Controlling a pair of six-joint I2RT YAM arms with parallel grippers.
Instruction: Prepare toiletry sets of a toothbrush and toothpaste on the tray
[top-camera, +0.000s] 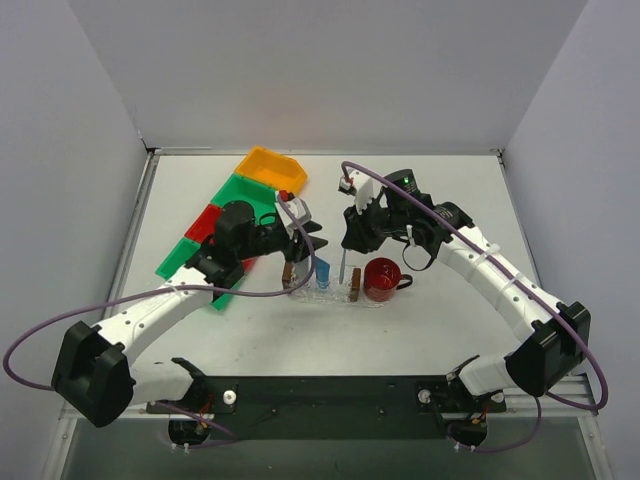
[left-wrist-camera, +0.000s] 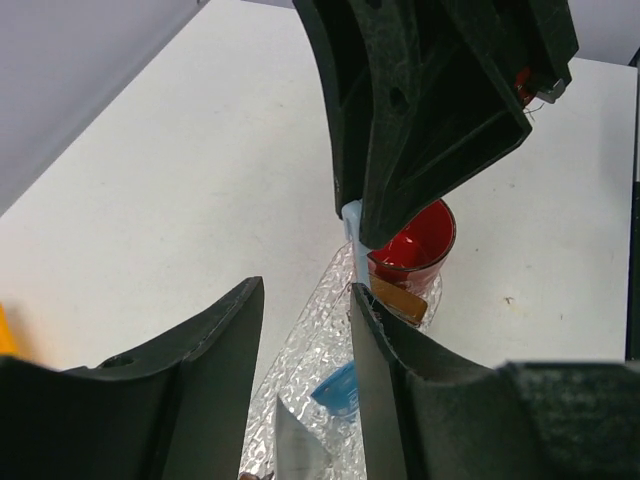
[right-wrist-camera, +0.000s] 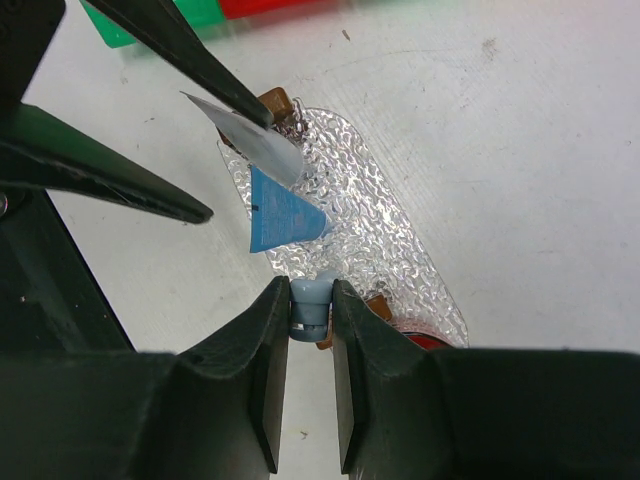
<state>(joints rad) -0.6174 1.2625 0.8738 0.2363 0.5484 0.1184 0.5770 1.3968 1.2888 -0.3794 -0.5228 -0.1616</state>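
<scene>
The right gripper (right-wrist-camera: 310, 292) is clamping tight on the toothbrush (right-wrist-camera: 310, 306). The right wrist view is showing that best, with the pale blue handle sitting pinched between the two fingers. The top view is only giving a thin upright stick there. Its lower end is hanging over the tray (top-camera: 335, 298), between the blue toothpaste tube (right-wrist-camera: 283, 215) and the red cup (top-camera: 382, 280). Can't tell whether the tip is actually touching the tray.

The left gripper (left-wrist-camera: 305, 290) is standing open, fingers well apart, with the silver-grey toothpaste tube (left-wrist-camera: 298, 450) poking up in the gap. The left wrist view isn't showing any squeeze on it. The right wrist view is showing its flat end touching just one finger. From the top, that tube is mostly hiding under the gripper.

Containers: the clear dimpled tray is sitting mid-counter (top-camera: 440, 330) and carrying both tubes, the blue one just beside the silver-grey one. A brown block (top-camera: 355, 290) is sitting at the cup end and another at the far end. Hard to say whether they're on the tray or right against it. The red cup is standing just beside the tray's right end. At the back left, an orange bin (top-camera: 272, 168), a green bin (top-camera: 243, 195) and a red bin (top-camera: 205, 222) are lining up in a row. The left arm is partly covering them, so their contents aren't readable.
</scene>
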